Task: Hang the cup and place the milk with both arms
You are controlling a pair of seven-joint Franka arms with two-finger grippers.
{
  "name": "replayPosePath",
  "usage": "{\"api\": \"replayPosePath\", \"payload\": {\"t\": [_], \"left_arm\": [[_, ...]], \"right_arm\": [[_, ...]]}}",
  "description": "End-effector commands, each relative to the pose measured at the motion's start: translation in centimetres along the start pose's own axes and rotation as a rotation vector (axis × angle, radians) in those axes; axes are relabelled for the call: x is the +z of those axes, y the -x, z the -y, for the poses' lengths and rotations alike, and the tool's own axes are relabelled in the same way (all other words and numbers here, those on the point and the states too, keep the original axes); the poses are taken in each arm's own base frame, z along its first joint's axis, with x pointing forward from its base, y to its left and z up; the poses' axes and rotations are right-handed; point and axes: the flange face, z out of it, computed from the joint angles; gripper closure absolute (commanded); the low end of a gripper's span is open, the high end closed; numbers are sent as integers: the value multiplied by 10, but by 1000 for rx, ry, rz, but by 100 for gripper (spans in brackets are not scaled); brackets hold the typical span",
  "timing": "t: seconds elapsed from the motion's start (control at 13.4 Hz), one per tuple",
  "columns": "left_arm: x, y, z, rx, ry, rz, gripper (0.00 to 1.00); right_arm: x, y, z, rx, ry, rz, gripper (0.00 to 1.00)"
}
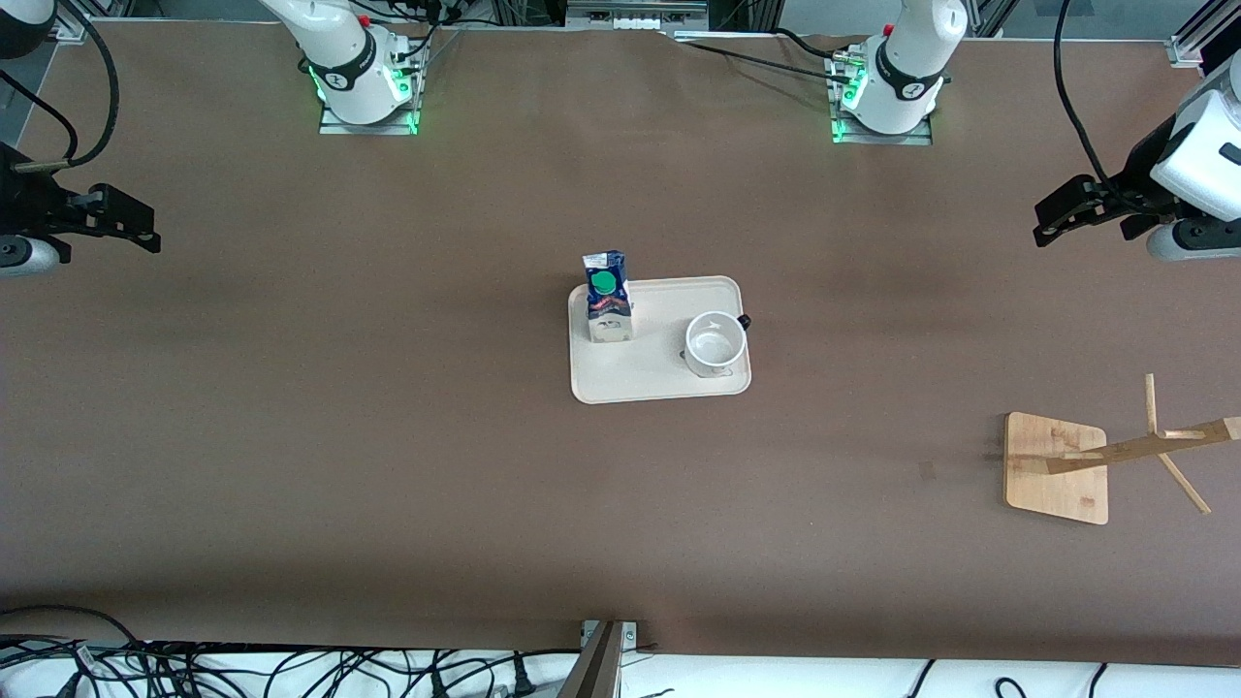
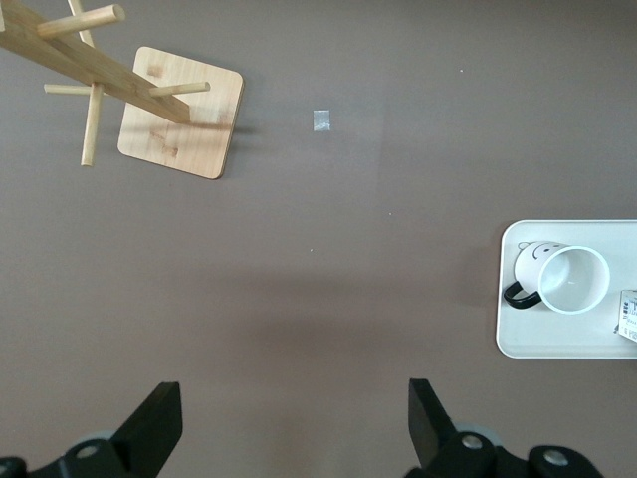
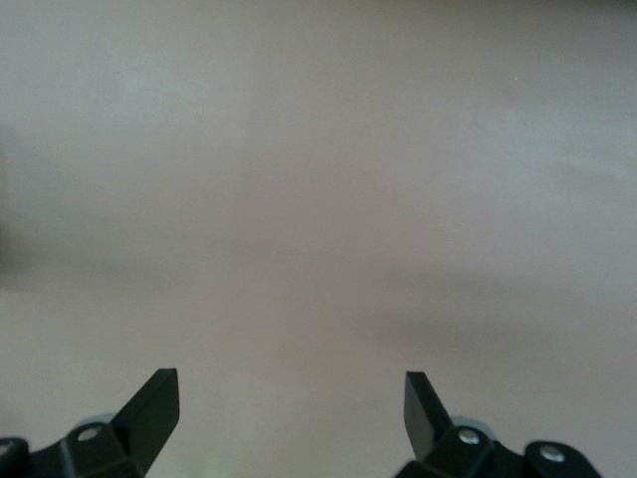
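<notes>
The white cup (image 1: 715,343) stands upright on a cream tray (image 1: 648,372) at mid-table, its dark handle toward the left arm's end. The milk carton (image 1: 608,302), blue top with a green cap, stands on the same tray toward the right arm's end. The left wrist view shows the cup (image 2: 562,279) with its smiley face, the tray (image 2: 542,341) and an edge of the milk (image 2: 628,317). My left gripper (image 1: 1052,218) is open and empty above the left arm's end of the table (image 2: 294,408). My right gripper (image 1: 148,228) is open and empty above the right arm's end (image 3: 292,398).
A wooden cup rack (image 1: 1059,467) with pegs on a square base stands near the left arm's end, nearer the front camera than the tray; it also shows in the left wrist view (image 2: 182,112). A small tape mark (image 2: 320,119) lies on the brown table beside it.
</notes>
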Motion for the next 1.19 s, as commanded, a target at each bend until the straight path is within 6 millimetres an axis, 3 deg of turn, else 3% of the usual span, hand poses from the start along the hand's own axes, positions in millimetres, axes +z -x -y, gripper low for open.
{"api": "replayPosePath", "payload": {"t": [0.0,0.75,1.12], "left_arm": [[-2,3,0,8,13,3,0],[-2,3,0,8,13,3,0],[4,0,0,7,12,12,0]], "right_arm": [[-6,4,0,-6,15,-4,0],[-5,3,3,-1,39,30,0],[12,-4,4,-6,18,62,0]]}}
